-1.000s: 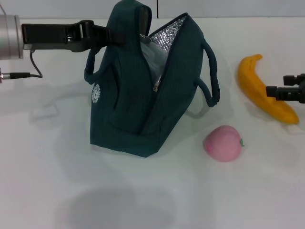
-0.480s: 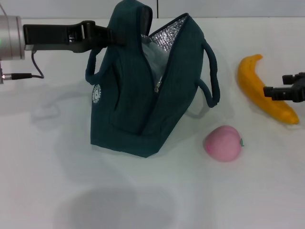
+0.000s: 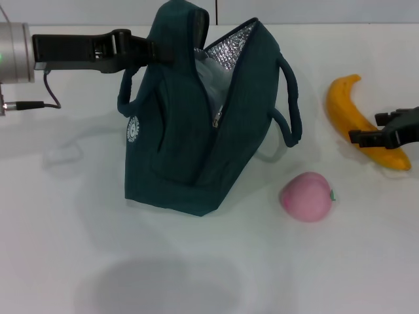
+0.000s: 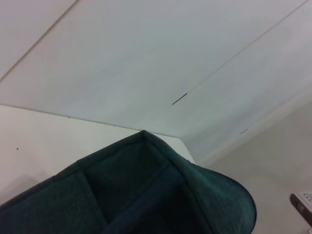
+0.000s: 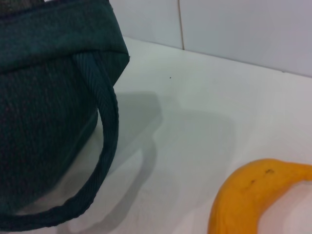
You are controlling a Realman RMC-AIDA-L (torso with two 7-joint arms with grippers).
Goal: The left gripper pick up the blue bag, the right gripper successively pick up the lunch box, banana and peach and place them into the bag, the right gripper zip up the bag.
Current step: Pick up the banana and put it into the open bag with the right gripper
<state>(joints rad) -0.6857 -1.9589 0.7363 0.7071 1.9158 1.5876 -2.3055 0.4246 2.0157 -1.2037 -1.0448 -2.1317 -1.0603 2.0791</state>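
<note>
Blue bag (image 3: 196, 124) stands centre frame on the worktop (image 3: 196, 261), round white logo unreadable. Left gripper (image 3: 147, 51) fingers pinch its top edge (upper left). Banana (image 3: 357, 118) right; right gripper (image 3: 366, 137) fingers spread over it. Peach (image 3: 306, 196) lower right.

Head view: high, facing forward and down, wide over white worktop (image 3: 196, 275); takes in blue bag (image 3: 190, 144), left claw (image 3: 154, 52) at bag's upper edge, right claw (image 3: 373, 134) over banana (image 3: 350, 111), peach (image 3: 308, 196) nearer camera than right claw.
Left wrist view: very close, looks past bag's teal fabric (image 4: 146, 195) toward wall; own claw not shown.
Right wrist view: low, close over worktop; bag handle (image 5: 105, 165) and banana end (image 5: 248, 200) fill it.
Shared: bag in all three; banana in head and right wrist views.
</note>
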